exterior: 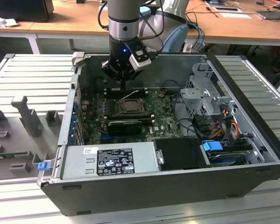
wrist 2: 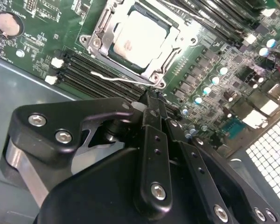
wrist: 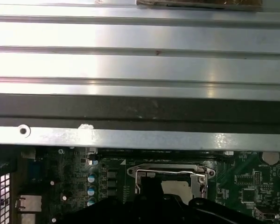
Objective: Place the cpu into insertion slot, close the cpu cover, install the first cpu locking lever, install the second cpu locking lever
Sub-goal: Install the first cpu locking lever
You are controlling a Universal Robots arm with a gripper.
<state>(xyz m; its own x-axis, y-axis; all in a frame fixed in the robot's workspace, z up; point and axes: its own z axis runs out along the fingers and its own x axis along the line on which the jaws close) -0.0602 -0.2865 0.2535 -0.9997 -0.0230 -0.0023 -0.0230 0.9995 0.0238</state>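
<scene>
The cpu (wrist 2: 142, 37) sat in the slot (wrist 2: 115, 59) with the cover (wrist 2: 99, 29) closed over it; one lever (wrist 2: 113, 78) stood unlatched; the hand (wrist 2: 151, 100) hovered clenched and empty beside it.

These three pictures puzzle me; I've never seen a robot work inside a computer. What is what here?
The exterior view shows a robot arm reaching down into an open computer case. Its hand hangs just above the green motherboard. The two wrist views come from cameras riding on the arm. In the second wrist view, the silver cpu already lies in the insertion slot, with the cpu cover framing it and a thin wire lever beside it. The hand's tips are together, holding nothing visible.
</scene>
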